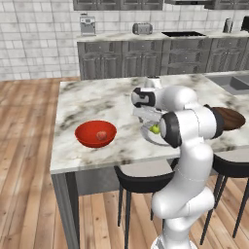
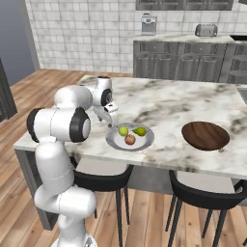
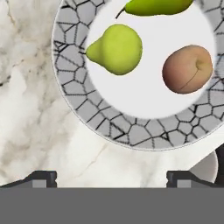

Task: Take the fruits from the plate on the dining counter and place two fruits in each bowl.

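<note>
With one reddish fruit (image 1: 101,135) already in the red bowl (image 1: 95,133), you have three left on the plate (image 2: 144,141): two pears (image 3: 115,49) and a reddish one (image 3: 187,68). Brown bowl (image 2: 205,135) looks empty. Gripper (image 3: 112,177) hovers beside the plate, jaws spread, holding nothing.

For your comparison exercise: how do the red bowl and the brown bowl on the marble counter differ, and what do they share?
The red bowl is glossy and rounded; the brown bowl is dark, wood-grained and shallower. The red bowl holds one reddish fruit; the brown bowl holds nothing. They sit on opposite sides of the plate. Both are wide, round, upright and rest on the dining counter.
</note>
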### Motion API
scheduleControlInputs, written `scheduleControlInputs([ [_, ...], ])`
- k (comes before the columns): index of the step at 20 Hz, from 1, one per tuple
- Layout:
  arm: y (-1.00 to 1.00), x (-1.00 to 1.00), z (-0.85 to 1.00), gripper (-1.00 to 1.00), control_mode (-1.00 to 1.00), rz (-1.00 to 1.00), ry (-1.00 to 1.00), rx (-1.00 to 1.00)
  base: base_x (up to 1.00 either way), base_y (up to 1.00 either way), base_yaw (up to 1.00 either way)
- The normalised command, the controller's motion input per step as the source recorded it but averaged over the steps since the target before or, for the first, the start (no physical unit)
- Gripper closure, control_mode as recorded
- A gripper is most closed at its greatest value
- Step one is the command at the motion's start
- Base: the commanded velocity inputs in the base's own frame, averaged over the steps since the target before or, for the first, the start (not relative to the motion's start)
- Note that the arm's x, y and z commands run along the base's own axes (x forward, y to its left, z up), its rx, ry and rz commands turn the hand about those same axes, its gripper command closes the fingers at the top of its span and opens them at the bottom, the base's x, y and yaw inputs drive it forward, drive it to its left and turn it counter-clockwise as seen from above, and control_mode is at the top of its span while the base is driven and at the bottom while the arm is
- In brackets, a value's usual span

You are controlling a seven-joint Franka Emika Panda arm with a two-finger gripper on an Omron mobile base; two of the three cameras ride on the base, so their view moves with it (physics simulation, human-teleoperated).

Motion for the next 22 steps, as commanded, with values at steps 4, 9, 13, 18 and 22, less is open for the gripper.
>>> scheduleControlInputs([
  [4, -0.49, 0.14, -0.32, -1.0, -1.0, -0.39, -0.01, 0.0, 0.0, 0.0, 0.0],
  [9, -0.2, 0.23, -0.19, -1.0, -1.0, -0.45, 0.0, 0.0, 0.0, 0.0, 0.0],
  [13, -0.26, 0.22, -0.03, -1.0, -1.0, -0.11, 0.0, 0.0, 0.0, 0.0, 0.0],
  [18, -0.36, 0.2, -0.19, -1.0, -1.0, -0.01, 0.0, 0.0, 0.0, 0.0, 0.0],
  [22, -0.13, 0.05, -0.35, -1.0, -1.0, -0.04, 0.0, 0.0, 0.0, 0.0, 0.0],
])
